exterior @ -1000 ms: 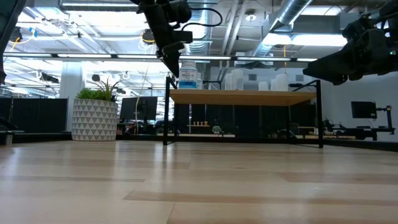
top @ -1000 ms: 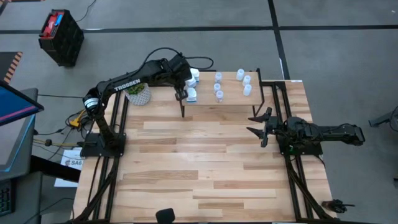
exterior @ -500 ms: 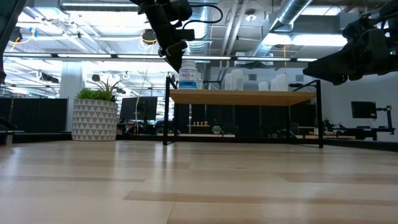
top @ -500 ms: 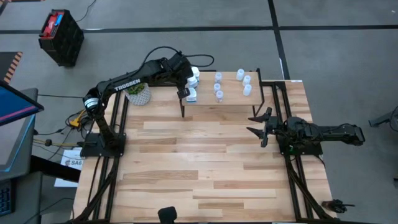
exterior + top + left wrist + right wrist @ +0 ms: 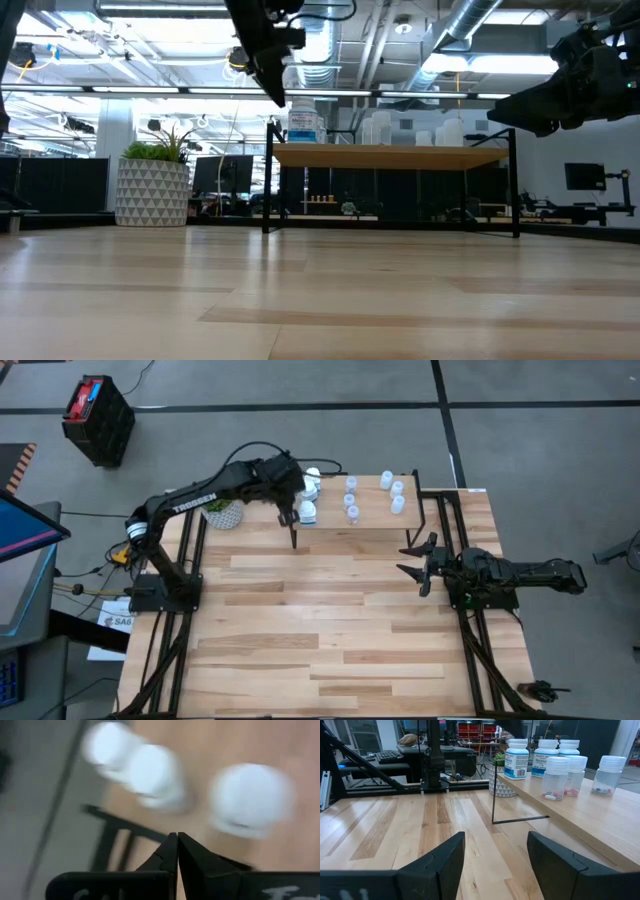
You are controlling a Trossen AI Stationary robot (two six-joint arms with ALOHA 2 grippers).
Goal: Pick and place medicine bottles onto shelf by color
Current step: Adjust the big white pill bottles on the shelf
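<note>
The shelf (image 5: 375,520) stands at the table's far edge, on thin black legs. Three white bottles (image 5: 309,510) stand upright on their bases at its left end. Several translucent bottles (image 5: 351,498) stand in two rows to their right. My left gripper (image 5: 288,512) is shut and empty. It hangs just left of the white bottles, above the shelf's left end, with its fingers pointing down (image 5: 177,847). My right gripper (image 5: 404,560) is open and empty. It is held level over the table's right side and points left across the table.
A white patterned plant pot (image 5: 222,511) stands left of the shelf, under my left arm. The bare plank tabletop (image 5: 320,620) stretches from the shelf to the near edge. A black crate (image 5: 97,418) sits on the floor beyond the table.
My left gripper first edged toward the white bottles. It then drew back a little toward the table's left edge and rose slightly. The bottles stand as before.
</note>
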